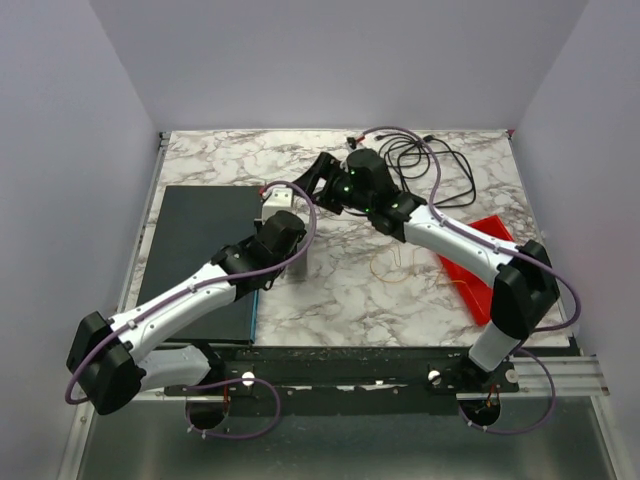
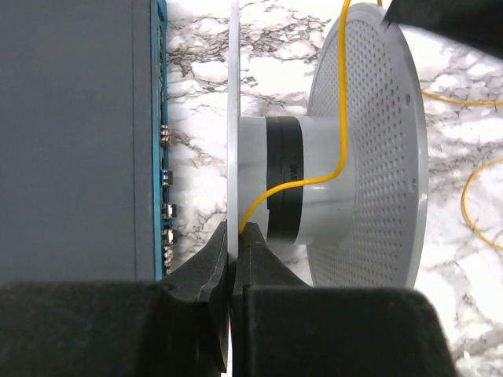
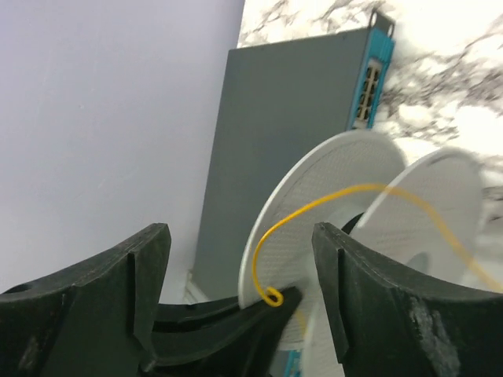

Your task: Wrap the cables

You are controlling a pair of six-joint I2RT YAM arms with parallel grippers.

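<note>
The black cables point(image 1: 442, 166) lie in a loose tangle at the back right of the table, apart from both grippers. A white spool point(image 1: 279, 195) stands on edge next to the dark box. My left gripper point(image 2: 234, 232) is shut on the spool's thin flange point(image 2: 233, 94). A thin yellow wire point(image 2: 343, 94) crosses the spool's hub point(image 2: 314, 188), which has a black band, and trails over the table point(image 1: 385, 268). My right gripper point(image 3: 240, 236) is open just behind the spool point(image 3: 314, 181). The wire's curled end point(image 3: 271, 297) is pinched against the flange by my left gripper.
A flat dark grey box point(image 1: 200, 250) with a blue port edge point(image 2: 159, 133) lies left of the spool. A red tray point(image 1: 478, 258) lies at the right under the right arm. Pale walls enclose the marble table point(image 1: 340, 300).
</note>
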